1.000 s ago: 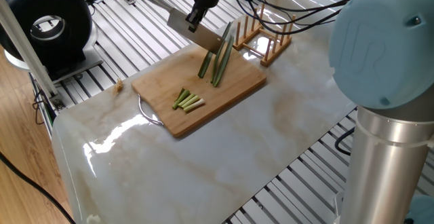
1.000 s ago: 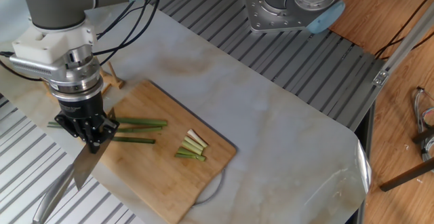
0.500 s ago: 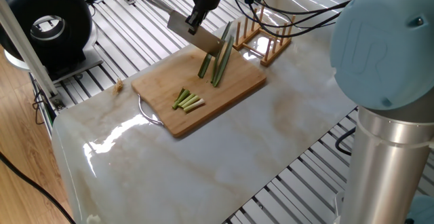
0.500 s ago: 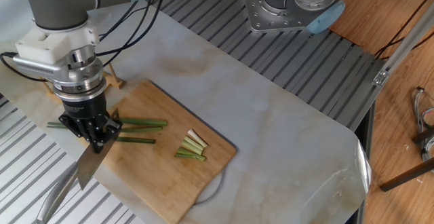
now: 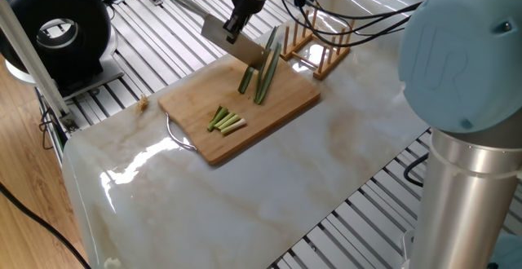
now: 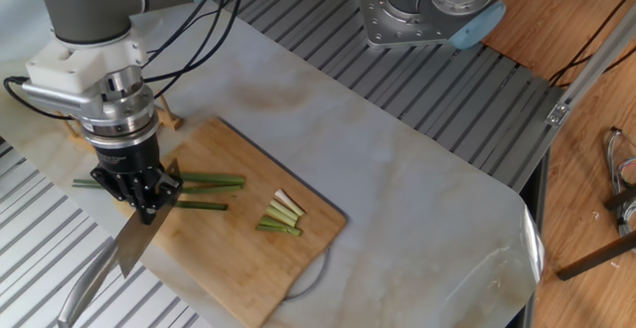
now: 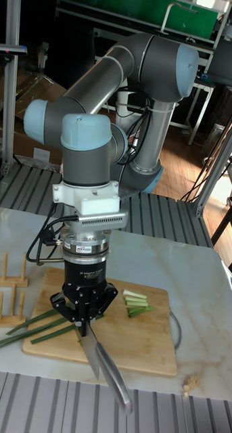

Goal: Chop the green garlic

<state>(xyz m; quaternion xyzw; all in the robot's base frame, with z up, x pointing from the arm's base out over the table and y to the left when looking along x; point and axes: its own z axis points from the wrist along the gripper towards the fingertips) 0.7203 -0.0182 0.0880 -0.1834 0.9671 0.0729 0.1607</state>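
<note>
Long green garlic stalks (image 5: 263, 72) lie across the far end of a bamboo cutting board (image 5: 281, 106), their leaves reaching past its edge. Several short cut pieces (image 5: 226, 121) sit together near the board's middle. My gripper (image 5: 232, 28) is shut on a knife (image 5: 238, 48), whose blade hangs just above the stalks. From the other side, the gripper (image 6: 147, 205) stands over the stalks (image 6: 207, 180), and the knife (image 6: 132, 246) slants out past the board's edge. The cut pieces (image 6: 281, 214) lie to its right. In the tall view, the gripper (image 7: 84, 326) and knife (image 7: 101, 360) are left of the pieces (image 7: 136, 302).
A wooden peg rack (image 5: 320, 46) stands just behind the board, close to the stalks' leafy ends. A small brown scrap (image 5: 143, 102) lies on the marble table off the board's left corner. A black round device (image 5: 57, 28) sits beyond the table's far left.
The gripper and knife have shifted slightly along the stalks toward the cut pieces. The stalks and pieces lie where they were.
</note>
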